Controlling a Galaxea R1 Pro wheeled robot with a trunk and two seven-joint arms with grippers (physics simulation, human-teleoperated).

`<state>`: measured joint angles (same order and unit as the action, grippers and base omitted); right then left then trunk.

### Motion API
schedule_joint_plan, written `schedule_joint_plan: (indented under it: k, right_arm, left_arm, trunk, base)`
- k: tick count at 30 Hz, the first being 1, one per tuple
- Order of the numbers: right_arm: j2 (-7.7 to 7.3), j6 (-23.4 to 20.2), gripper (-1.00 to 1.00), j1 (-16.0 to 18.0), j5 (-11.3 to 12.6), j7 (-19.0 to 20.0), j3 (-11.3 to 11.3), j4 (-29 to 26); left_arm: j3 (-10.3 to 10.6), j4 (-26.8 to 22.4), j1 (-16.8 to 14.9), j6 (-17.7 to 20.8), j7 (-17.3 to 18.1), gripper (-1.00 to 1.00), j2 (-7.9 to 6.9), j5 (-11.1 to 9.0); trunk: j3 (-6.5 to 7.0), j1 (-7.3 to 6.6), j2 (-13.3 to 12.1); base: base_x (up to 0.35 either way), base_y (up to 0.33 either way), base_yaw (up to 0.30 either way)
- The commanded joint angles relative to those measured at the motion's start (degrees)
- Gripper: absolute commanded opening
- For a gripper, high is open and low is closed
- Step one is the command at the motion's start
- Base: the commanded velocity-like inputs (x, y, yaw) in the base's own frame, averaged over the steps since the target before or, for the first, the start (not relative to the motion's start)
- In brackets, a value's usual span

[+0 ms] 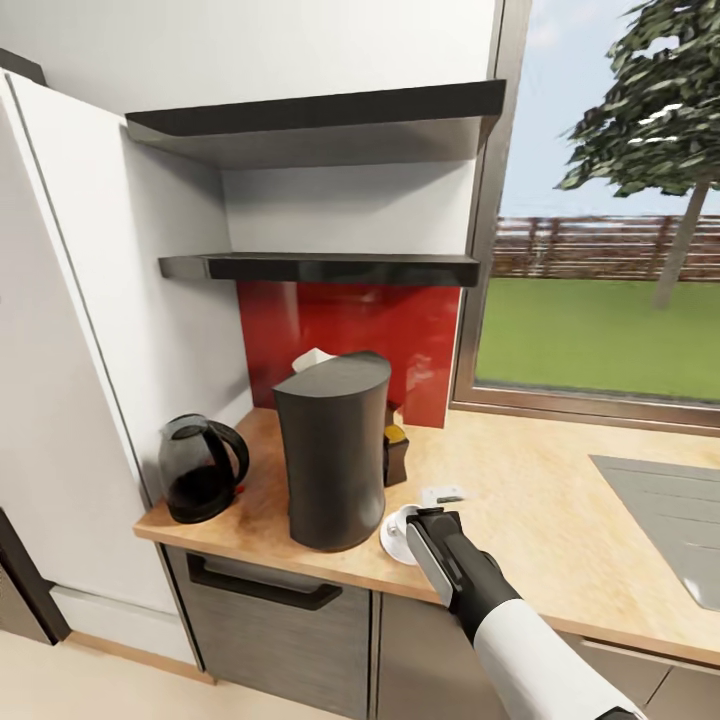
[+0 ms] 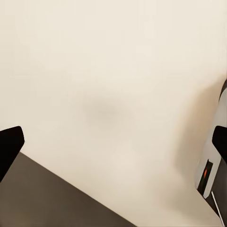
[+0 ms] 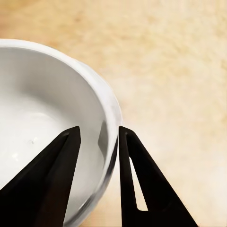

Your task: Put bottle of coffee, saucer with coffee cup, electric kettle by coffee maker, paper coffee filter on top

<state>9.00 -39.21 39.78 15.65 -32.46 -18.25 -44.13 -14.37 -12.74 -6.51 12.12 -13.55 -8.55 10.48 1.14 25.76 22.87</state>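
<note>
Right gripper (image 3: 97,137): my fingers straddle the white ceramic coffee cup's (image 3: 42,109) rim, not yet clamped on it.
Head view: cup beside tall dark-grey coffee maker (image 1: 335,450).

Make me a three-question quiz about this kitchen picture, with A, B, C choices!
1. Where is the kettle?
A. on the top shelf
B. on the counter, left of the coffee maker
C. in the sink

2. What colour is the wall panel behind the coffee maker?
A. red
B. blue
C. yellow

3. What is the right pincer doing at the cup?
A. hanging far above it
B. lying flat on the floor
C. one finger inside the rim, one outside

Answers:
1 B, the head view shows the kettle standing on the wooden counter beside the coffee maker's left side.
2 A, the panel under the shelves is bright red.
3 C, the right wrist view shows the white rim running between the two dark fingers.
</note>
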Motion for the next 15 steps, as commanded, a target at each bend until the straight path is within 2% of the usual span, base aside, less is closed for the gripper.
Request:
schedule_joint_plan:
  k: [1,15]
  right_arm:
    - [-0.03,-0.08,-1.0,0.03,0.61,-0.49,-0.21,-0.02]
    - [-0.21,-0.08,-1.0,0.03,0.36,-0.57,-0.13,0.34]
  left_arm:
    - [-0.36,-0.09,0.0,0.33,0.02,1.0,0.05,0.59]
    - [-0.4,-0.09,0.0,0.36,0.05,1.0,-0.05,0.61]
  trunk:
    - [-0.03,0.03,0.05]
    - [-0.03,0.03,0.05]
  base:
    - [0.015,0.043,0.0]
    - [0.002,0.006,0.0]
